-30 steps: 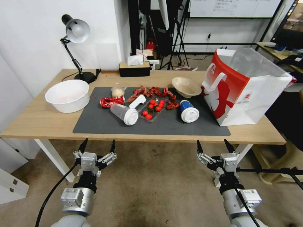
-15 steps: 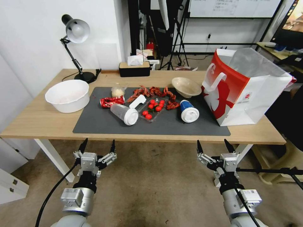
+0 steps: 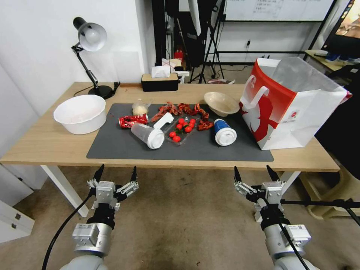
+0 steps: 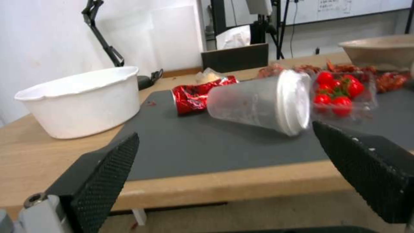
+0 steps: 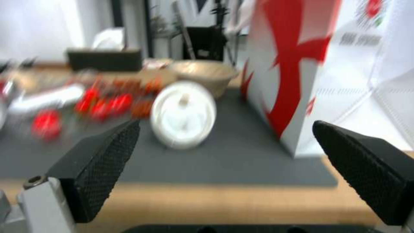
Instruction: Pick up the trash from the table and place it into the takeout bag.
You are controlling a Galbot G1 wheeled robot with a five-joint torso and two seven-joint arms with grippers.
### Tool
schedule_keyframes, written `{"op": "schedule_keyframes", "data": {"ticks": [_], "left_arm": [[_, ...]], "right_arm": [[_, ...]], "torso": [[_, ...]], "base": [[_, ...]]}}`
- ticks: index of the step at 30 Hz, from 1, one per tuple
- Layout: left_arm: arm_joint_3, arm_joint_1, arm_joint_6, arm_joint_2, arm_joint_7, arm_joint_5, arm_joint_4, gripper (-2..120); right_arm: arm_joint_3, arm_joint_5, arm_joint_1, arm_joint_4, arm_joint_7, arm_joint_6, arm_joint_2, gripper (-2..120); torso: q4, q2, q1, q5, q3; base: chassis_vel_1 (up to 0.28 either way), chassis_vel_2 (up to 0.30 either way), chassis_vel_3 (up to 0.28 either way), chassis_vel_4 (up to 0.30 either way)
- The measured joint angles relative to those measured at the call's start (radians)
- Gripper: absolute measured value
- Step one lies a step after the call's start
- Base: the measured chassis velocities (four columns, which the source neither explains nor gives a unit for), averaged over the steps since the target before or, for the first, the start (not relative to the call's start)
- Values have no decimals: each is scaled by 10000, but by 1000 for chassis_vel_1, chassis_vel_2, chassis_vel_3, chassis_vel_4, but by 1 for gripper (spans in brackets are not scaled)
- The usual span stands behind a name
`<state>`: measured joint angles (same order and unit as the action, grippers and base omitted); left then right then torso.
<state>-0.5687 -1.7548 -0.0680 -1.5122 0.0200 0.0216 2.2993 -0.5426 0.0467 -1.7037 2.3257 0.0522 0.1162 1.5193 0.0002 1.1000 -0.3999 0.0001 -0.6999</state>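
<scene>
Lying on its side near the middle of the mat, the clear cup points its white lid at me, and I see it close up in the left wrist view. Just behind it sits the crushed can, and behind that the small bag with its beige lump. To the right of the clear cup is a clear tray of tomatoes, with red scraps strewn beyond it. Further right the blue cup also lies on its side, lid toward me; the right wrist view shows that lid face-on. The beige bowl rests at the mat's far edge, near the blue cup. The takeout bag stands open at the right end of the counter, just beside the mat and the blue cup. A big white bowl sits on bare wood left of the mat, with a desk lamp and a tissue box behind.

My left claw is held in front of the counter's near edge, a little above its top, released, nothing between its fingers. My right claw is held likewise on the right, spread wide and grasping nothing, its fingers framing the blue cup and the bag.
</scene>
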Motion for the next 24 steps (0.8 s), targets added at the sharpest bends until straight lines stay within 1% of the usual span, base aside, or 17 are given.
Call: {"op": "schedule_keyframes", "data": {"ticks": [1, 2, 3, 4, 7, 14, 20, 22, 23, 24], "left_arm": [[-129, 284, -451, -87, 146, 150, -17, 100], [-218, 488, -763, -150, 249, 256, -32, 100], [-328, 747, -1164, -223, 379, 388, -48, 100], [-525, 1261, -1520, -326, 586, 810, -260, 100], [-539, 1290, -1465, -337, 607, 867, -338, 100], [-540, 1267, -1162, -331, 618, 866, -468, 100], [-532, 1245, -944, -335, 645, 840, -558, 100], [-526, 1247, -896, -337, 658, 813, -595, 100], [-526, 1247, -896, -337, 658, 813, -595, 100], [-511, 1272, -891, -332, 668, 802, -624, 100]], "right_arm": [[32, 180, 351, 95, 195, 390, 70, 100], [63, 298, 493, 75, 285, 461, 78, 100], [97, 407, 601, -4, 346, 438, 78, 100], [193, 545, 698, -145, 392, 248, 21, 100], [289, 607, 721, -202, 389, 154, -52, 100], [448, 883, 1003, -526, 338, -125, -375, 100], [595, 1170, 1752, -1126, 650, -105, -820, 100], [688, 1412, 2223, -1440, 880, 72, -1011, 100], [688, 1412, 2223, -1440, 880, 72, -1011, 100], [715, 1514, 2429, -1589, 964, 148, -1093, 100]], "torso": [[3, 0, -2, -3, -1], [0, -1, -2, -5, -1], [0, -1, -3, -2, -2], [-6, -1, -2, -2, -2], [-1, 0, -1, -2, -1], [-2, -1, -2, -1, -1], [-3, -1, -2, -1, -1], [-1, -1, -2, 1, -1], [-1, -1, -2, 1, -1], [3, -1, -2, 1, -1]], "base": [[0, 0, 0, 0], [0, 0, 0, 0], [0, 0, 0, 0], [0, 0, 0, 0], [0, 0, 0, 0], [0, 0, 0, 0], [0, 0, 0, 0], [0, 0, 0, 0], [0, 0, 0, 0], [0, 0, 0, 0]]}}
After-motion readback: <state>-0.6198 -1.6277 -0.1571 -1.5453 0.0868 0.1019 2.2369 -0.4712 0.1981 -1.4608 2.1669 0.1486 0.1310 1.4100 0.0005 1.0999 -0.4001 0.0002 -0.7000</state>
